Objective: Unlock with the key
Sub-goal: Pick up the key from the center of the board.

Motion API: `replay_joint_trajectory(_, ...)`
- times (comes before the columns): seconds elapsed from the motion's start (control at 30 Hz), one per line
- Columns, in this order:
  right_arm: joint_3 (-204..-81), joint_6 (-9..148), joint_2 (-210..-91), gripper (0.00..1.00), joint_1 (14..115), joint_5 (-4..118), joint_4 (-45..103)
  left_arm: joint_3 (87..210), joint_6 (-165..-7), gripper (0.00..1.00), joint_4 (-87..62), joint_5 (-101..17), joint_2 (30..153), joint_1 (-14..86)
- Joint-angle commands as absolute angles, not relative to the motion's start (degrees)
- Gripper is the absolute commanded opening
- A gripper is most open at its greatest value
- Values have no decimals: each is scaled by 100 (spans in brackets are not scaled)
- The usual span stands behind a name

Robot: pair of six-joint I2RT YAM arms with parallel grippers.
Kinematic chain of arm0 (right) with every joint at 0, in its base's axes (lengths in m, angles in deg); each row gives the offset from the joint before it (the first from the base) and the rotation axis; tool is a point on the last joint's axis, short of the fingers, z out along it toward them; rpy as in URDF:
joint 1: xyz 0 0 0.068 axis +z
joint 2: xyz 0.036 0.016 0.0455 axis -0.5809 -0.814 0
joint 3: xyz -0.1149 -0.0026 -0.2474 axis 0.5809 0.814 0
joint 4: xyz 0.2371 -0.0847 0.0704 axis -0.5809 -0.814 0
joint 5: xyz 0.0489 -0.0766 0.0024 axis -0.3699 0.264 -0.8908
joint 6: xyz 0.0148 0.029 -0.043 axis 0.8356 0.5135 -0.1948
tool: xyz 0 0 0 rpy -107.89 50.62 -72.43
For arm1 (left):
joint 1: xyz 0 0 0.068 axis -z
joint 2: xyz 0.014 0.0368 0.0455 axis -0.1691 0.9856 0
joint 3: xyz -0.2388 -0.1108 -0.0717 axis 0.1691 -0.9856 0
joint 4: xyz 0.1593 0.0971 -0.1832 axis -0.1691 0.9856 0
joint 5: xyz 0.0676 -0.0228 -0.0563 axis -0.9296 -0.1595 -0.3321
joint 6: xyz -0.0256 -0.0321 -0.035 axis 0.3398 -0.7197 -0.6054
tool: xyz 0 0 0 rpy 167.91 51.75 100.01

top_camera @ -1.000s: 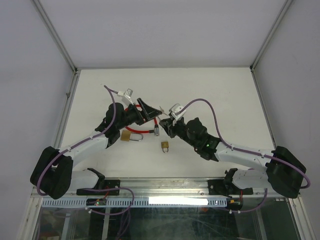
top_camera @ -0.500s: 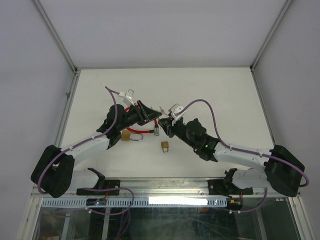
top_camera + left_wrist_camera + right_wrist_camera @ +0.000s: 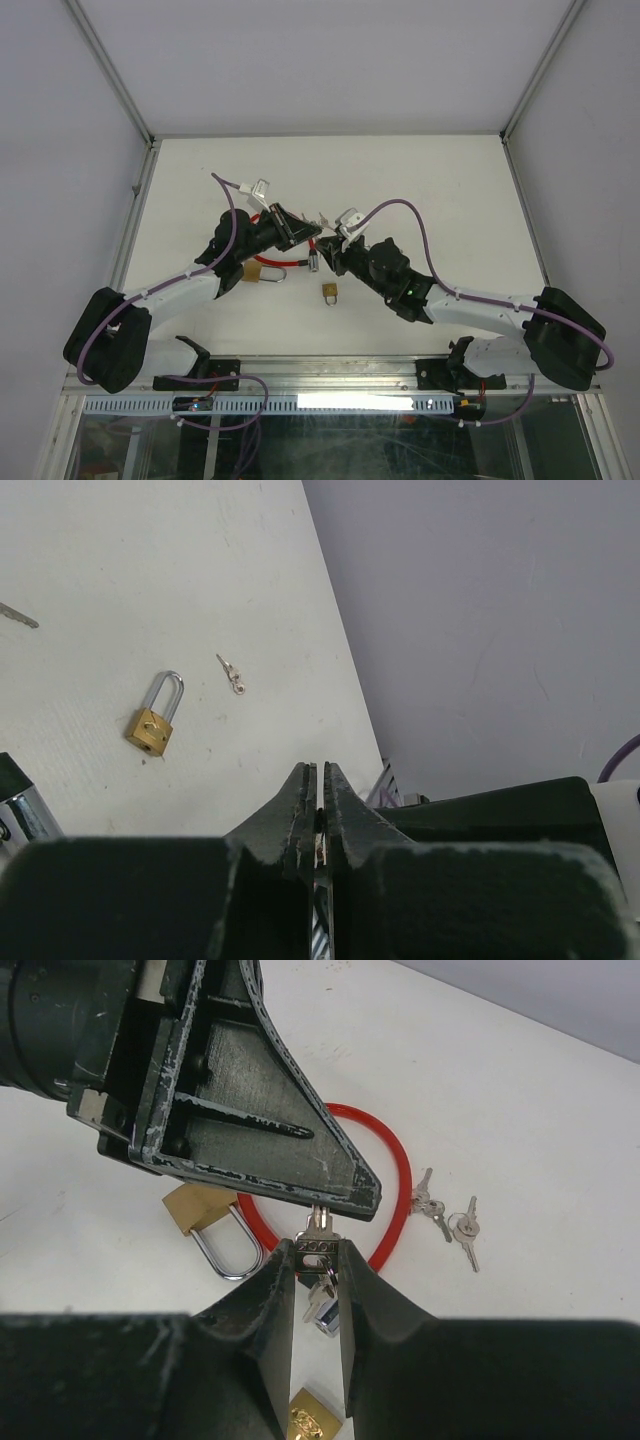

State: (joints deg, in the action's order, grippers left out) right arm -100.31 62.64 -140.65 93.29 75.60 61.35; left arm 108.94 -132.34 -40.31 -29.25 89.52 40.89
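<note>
One key [image 3: 319,1232] is caught between two pincers at mid-frame in the right wrist view. Its silver head is clamped in the right pincer [image 3: 318,1256], which comes up from the bottom edge, and its shaft is pinched in the tip of the left pincer [image 3: 322,1206], which comes down from the upper left. The left pincer's fingers are seen pressed together in the left wrist view, with only a thin sliver between them. A further small silver piece is seen hanging under the key head, but it cannot be identified. Two brass padlocks are counted on the white worktop [image 3: 520,1110]: the larger brass padlock [image 3: 196,1209] lies left of centre with its steel shackle pointing down, and the smaller brass padlock [image 3: 314,1423] lies at the bottom edge. One red cable loop [image 3: 397,1165] is curled behind the pincers. Two little clusters of loose keys [image 3: 428,1200] are spotted right of centre, just outside the loop.
</note>
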Motion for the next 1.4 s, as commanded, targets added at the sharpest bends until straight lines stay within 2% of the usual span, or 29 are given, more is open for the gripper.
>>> replay_joint_trajectory(0.0,-10167,6359,-13995,12,9370,7723,6553,10888,-13082,2,-4490,-2881,8886,4153)
replay_joint_trajectory(0.17,-10167,6415,-13800,33,9370,7676,6397,10835,-12807,0,-4631,-2893,8728,4155)
replay_joint_trajectory(0.2,-10178,6415,-13747,33,9369,7676,6336,10809,-12739,0,-4697,-2899,8677,4155)
replay_joint_trajectory(0.23,-10181,6446,-13702,43,9369,7676,6262,10782,-12713,0,-4734,-2921,8626,4155)
replay_joint_trajectory(0.37,-10184,6576,-13474,60,9370,7647,6075,10804,-12352,0,-4524,-3089,8434,4155)
replay_joint_trajectory(0.43,-10207,6647,-13357,75,9367,7666,5926,10848,-12233,0,-4358,-3161,8354,4155)
replay_joint_trajectory(0.97,-10635,6647,-12631,75,9244,7666,4358,10724,-12143,0,-4444,-3384,8032,4146)
replay_joint_trajectory(1.3,-10600,6647,-12995,75,9009,7666,4619,10636,-12265,0,-4676,-3302,8119,4091)
replay_joint_trajectory(1.33,-10604,8471,-13055,94,8899,7272,4713,10611,-12392,0,-4819,-3173,8168,4048)
replay_joint_trajectory(1.37,-10576,8762,-13098,95,8822,6993,4833,10582,-12514,0,-4956,-3040,8221,3989)
